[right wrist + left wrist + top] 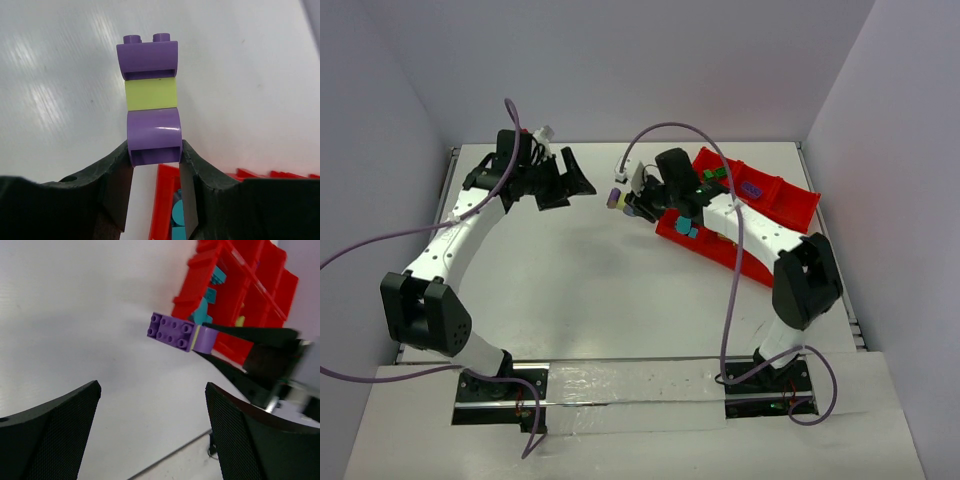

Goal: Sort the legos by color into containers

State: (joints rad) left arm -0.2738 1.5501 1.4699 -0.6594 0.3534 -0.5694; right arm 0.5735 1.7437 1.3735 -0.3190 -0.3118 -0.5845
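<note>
**A:** Right gripper (155, 152) up close: matte black rubbery fingers (116, 170) are pinched onto the bottom purple brick of a glossy little stack (151, 95). It goes purple, yellow-green, purple, with rounded sides and two rows of studs on the far end, and it pokes straight out past the fingertips.

**B:** And behind those fingers?

**A:** The bright red tray (165, 175), smooth plastic with dividers and teal bricks (178, 216) inside.

**B:** Left gripper (151, 387)?

**A:** Spread wide, mesh-textured black pads (65, 425), gripping nothing. The stack sits just beyond its tips, with the white table (75, 315) past that.
</note>
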